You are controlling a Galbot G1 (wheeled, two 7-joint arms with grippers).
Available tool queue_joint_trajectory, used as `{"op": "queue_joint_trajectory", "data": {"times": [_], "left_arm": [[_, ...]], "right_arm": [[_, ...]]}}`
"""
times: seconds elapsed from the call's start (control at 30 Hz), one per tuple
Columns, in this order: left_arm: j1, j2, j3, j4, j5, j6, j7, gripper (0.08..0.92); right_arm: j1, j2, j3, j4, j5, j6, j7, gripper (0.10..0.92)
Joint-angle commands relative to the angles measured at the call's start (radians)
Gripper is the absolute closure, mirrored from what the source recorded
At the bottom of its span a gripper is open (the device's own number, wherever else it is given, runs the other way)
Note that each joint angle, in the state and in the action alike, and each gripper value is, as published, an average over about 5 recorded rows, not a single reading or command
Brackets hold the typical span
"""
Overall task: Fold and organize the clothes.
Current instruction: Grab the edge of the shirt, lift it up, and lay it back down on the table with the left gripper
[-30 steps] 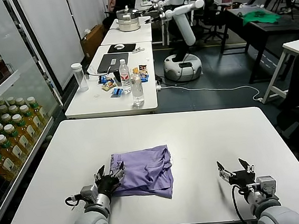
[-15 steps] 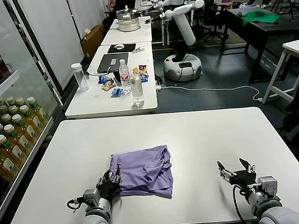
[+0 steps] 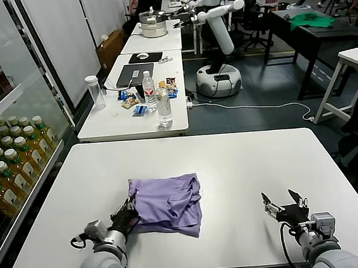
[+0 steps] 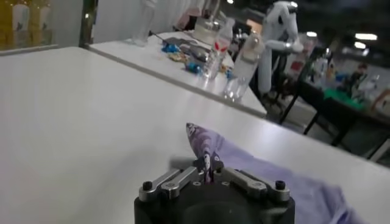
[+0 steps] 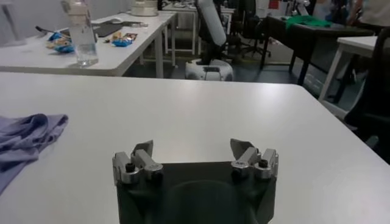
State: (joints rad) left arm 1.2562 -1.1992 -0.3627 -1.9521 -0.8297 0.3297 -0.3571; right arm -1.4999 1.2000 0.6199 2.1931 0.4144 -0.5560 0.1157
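The left gripper [image 3: 125, 216] has its fingers clamped on the crumpled lavender-purple thin fabric T-shirt [image 3: 167, 201] at its left edge; the right gripper [image 3: 286, 204], well to the right of the T-shirt, holds its fingers apart above the white worktop [image 3: 245, 159].

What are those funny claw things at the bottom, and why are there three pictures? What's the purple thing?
Those claws are a robot's two hands, called grippers. One picture comes from a camera on the robot's head, looking down at a white table. The other two come from little cameras on its wrists, so you see each gripper from just behind it. The purple thing is a T-shirt, lying crumpled on the table. The left gripper has its jaws pinched shut on the shirt's edge; the left wrist picture shows a bit of purple cloth poking up between them. The right gripper waits off to the side over the table, jaws open, holding nothing.
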Motion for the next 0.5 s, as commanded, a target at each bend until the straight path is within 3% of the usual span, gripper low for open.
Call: {"op": "queue_joint_trajectory", "data": {"times": [0.03, 0.33, 0.5], "left_arm": [[-0.008, 0.054, -0.263, -0.044, -0.387, -0.012, 0.001, 0.884], [-0.013, 0.279, -0.607, -0.065, -0.759, 0.078, -0.006, 0.884], [-0.058, 0.334, -0.633, -0.128, -0.833, 0.097, -0.024, 0.884]], "right_arm": [[-0.001, 0.0, 0.003, 0.002, 0.001, 0.001, 0.0, 0.203], [0.017, 0.005, -0.006, -0.01, 0.005, 0.006, -0.004, 0.203], [0.023, 0.013, -0.016, -0.014, 0.003, 0.01, -0.005, 0.203]]}}
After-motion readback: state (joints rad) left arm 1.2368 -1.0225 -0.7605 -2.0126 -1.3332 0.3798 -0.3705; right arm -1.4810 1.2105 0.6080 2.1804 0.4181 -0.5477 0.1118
